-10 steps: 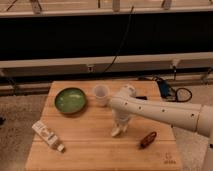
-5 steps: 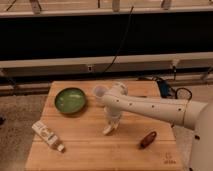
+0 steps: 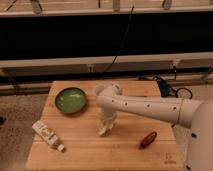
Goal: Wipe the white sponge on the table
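My gripper (image 3: 105, 128) points down at the middle of the wooden table (image 3: 125, 155), at the end of the white arm that reaches in from the right. It is shut on the white sponge (image 3: 103, 132), a small off-white block at its tip that rests against the tabletop. The gripper covers most of the sponge.
A green bowl (image 3: 71, 100) sits at the back left. A translucent white cup (image 3: 99, 90) stands behind the arm, partly hidden. A white labelled tube (image 3: 47, 135) lies front left. A small brown object (image 3: 148, 140) lies front right, near the dark logo (image 3: 170, 161).
The gripper has slid leftwards across the table with the sponge under its tip, from right of centre to the middle. The other objects have not moved.
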`<state>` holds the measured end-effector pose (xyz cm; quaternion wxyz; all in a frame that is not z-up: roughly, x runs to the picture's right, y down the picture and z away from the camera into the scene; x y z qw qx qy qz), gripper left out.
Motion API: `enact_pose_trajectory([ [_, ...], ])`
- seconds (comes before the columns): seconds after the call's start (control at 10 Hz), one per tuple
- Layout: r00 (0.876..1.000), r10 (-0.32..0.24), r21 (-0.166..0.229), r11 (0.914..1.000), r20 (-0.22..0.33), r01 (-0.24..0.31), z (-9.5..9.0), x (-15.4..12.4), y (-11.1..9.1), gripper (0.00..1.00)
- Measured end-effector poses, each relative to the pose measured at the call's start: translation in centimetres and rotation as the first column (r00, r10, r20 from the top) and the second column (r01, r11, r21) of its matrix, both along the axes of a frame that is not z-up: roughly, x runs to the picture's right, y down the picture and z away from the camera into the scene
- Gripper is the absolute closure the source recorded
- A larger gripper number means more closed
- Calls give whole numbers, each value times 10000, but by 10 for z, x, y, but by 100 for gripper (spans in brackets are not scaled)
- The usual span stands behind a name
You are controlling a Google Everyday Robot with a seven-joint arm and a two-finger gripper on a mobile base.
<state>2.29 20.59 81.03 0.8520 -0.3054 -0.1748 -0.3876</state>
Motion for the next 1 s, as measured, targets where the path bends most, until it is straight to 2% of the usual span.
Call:
enact_pose_trajectory([
  [0.5,9986,501,-52,9987,-196,-502,-6,13,2,100],
  [1.0,9991,414,-140,9990,-109,-415,-4,-6,2,100],
])
